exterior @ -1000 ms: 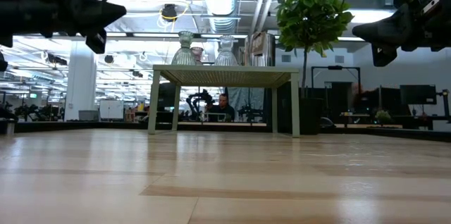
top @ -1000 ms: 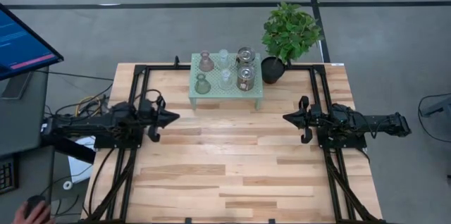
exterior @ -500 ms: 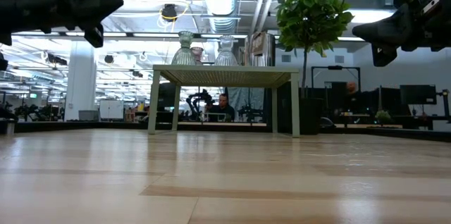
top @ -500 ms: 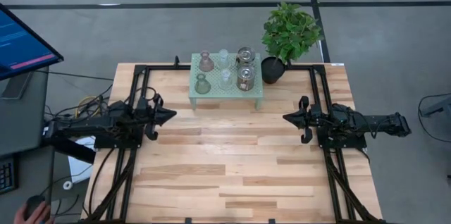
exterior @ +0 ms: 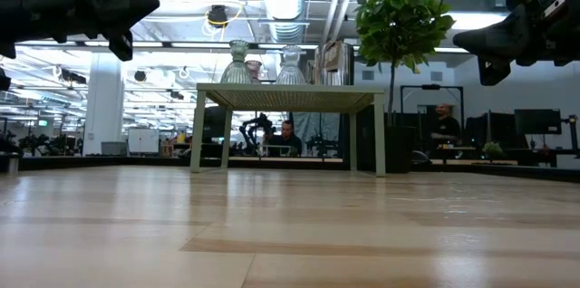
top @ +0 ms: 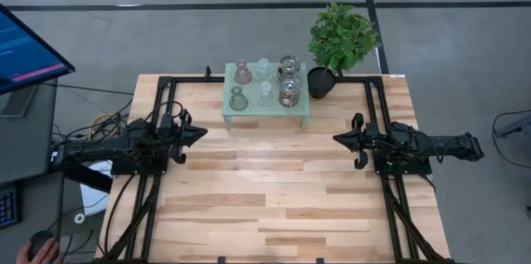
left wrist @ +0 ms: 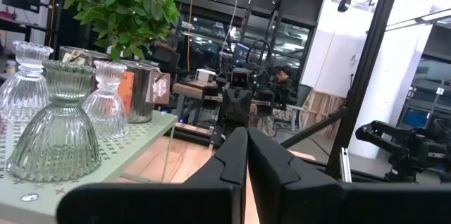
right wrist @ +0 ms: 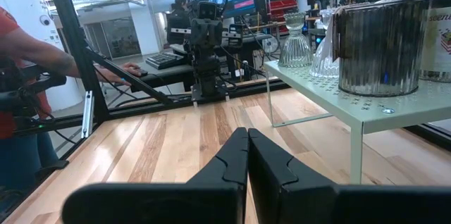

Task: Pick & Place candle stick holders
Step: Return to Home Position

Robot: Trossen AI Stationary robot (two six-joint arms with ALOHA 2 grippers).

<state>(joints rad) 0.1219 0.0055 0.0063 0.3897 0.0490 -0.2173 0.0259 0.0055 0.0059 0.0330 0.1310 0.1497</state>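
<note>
Here, the candle stick holders [top: 265, 91], apparently six, sit on the mint-green stand [top: 257, 111]; left end effector [top: 202, 134] and right end effector [top: 338, 139] hover over the counter [top: 274, 198], fingers pressed together, empty.

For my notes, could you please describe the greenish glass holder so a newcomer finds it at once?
Find the mint-green stand at the far edge of the table, beside the potted plant. The greenish glass holder stands at its near corner farthest from the plant, the only green-tinted glass.
</note>
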